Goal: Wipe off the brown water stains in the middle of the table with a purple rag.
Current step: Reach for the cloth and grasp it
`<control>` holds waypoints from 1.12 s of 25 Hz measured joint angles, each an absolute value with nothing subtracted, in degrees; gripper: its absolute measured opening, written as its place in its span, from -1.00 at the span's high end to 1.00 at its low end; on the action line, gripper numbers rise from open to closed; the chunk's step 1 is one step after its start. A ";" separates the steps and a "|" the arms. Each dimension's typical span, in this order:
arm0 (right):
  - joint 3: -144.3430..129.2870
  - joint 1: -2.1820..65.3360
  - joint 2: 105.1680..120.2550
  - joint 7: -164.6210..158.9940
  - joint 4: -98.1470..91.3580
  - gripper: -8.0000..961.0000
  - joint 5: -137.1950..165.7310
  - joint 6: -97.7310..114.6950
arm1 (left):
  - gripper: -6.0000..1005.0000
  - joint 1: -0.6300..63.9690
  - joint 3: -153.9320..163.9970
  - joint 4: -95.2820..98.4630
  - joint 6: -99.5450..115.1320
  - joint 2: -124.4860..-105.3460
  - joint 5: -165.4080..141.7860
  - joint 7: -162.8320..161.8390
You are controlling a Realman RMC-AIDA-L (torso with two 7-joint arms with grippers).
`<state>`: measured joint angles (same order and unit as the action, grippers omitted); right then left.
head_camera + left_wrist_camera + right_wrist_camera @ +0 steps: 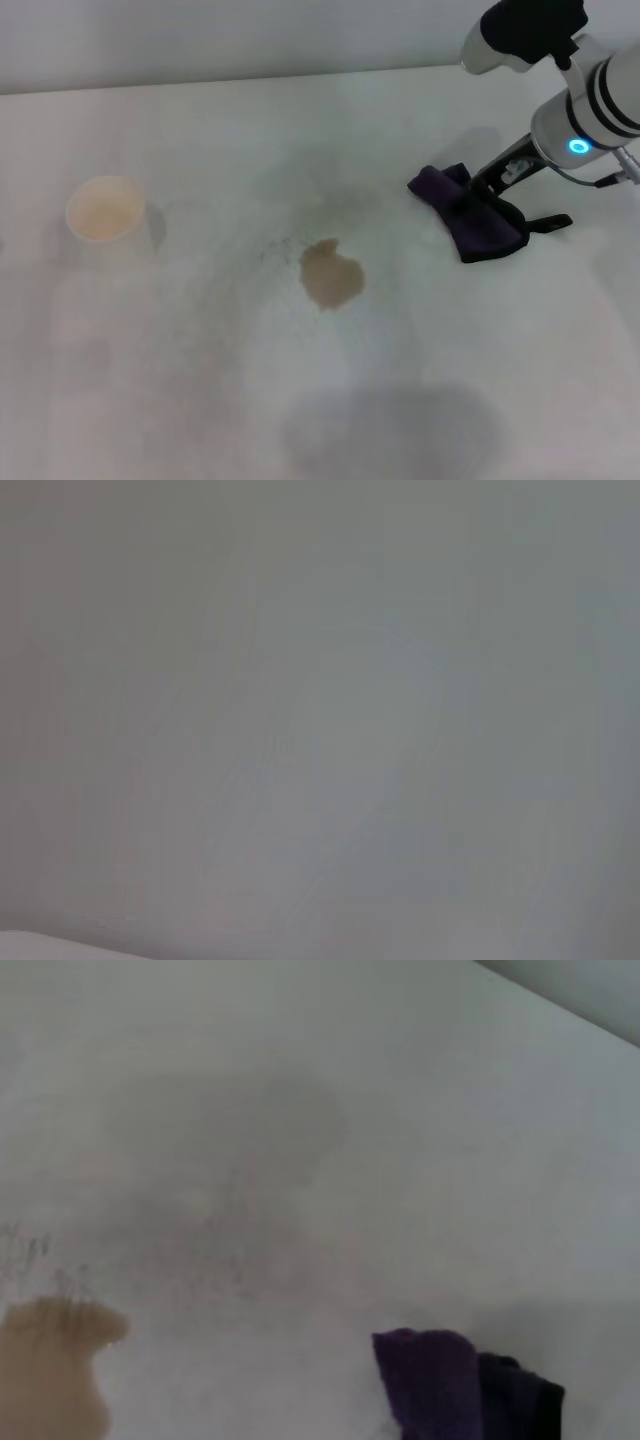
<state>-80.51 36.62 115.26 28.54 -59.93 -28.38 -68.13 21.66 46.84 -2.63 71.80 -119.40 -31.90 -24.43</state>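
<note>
The brown water stains [330, 273] form a tan blotch in the middle of the white table [200, 380], with faint specks to their left; in the right wrist view the brown water stains [50, 1370] show at the edge. The purple rag [470, 215] is bunched up to the right of the stains, its black loop tab trailing to the right. My right gripper [488, 185] comes down from the upper right and is shut on the rag's top. The right wrist view also shows the rag [440, 1385] over the white tabletop. My left gripper is out of view.
A white paper cup [104, 210] stands at the left of the table. A large grey shadow patch [390, 425] lies near the front edge. The table's far edge [250, 78] runs along the back.
</note>
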 joint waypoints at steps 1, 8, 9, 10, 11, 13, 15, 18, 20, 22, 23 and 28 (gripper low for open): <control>-80.32 36.88 115.26 28.55 -59.51 -0.45 -28.35 -68.07 | -0.77 21.69 46.84 -2.63 71.80 -119.41 -31.90 -24.43; -79.98 37.85 115.25 28.80 -56.64 -0.36 -26.64 -67.61 | -0.77 21.91 46.85 -2.63 71.82 -119.44 -31.90 -24.47; -80.01 37.87 115.26 28.80 -56.53 -0.32 -26.60 -67.61 | -0.77 22.02 46.84 -2.63 71.85 -119.44 -31.93 -24.47; -80.08 37.91 115.26 28.80 -56.46 -0.28 -26.59 -67.61 | -0.77 22.11 46.84 -2.63 71.85 -119.44 -31.96 -24.47; -80.14 37.92 115.27 28.80 -56.44 -0.24 -26.58 -67.61 | -0.77 22.23 46.85 -2.63 71.85 -119.44 -32.01 -24.48; -80.16 37.93 115.28 28.81 -56.30 -0.13 -26.53 -67.61 | -0.77 22.42 46.88 -2.63 71.85 -119.44 -32.19 -24.47; -80.11 37.98 115.32 28.82 -56.04 -0.01 -26.48 -67.58 | -0.77 22.60 46.91 -2.63 71.85 -119.45 -32.30 -24.47; -80.19 38.02 115.39 28.83 -55.75 0.07 -26.46 -67.41 | -0.77 22.92 46.99 -2.63 71.84 -119.45 -32.35 -24.47; -80.24 38.03 115.44 28.92 -55.62 0.08 -26.45 -67.37 | -0.77 23.10 47.09 -2.63 71.84 -119.45 -32.36 -24.46; -80.29 38.07 115.46 29.11 -55.39 0.09 -26.45 -67.13 | -0.77 23.20 47.12 -2.63 71.82 -119.45 -32.40 -24.46; -80.30 38.12 115.46 29.21 -55.20 0.10 -26.47 -66.89 | -0.77 23.23 47.13 -2.63 71.82 -119.45 -32.42 -24.46; -80.11 38.27 115.34 29.28 -54.71 0.27 -26.72 -66.09 | -0.77 23.51 47.11 -2.63 71.80 -119.45 -32.44 -24.44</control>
<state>-80.11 38.27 115.34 29.28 -54.71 -26.72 -66.09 23.51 47.11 -2.63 71.80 -119.45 -32.44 -24.44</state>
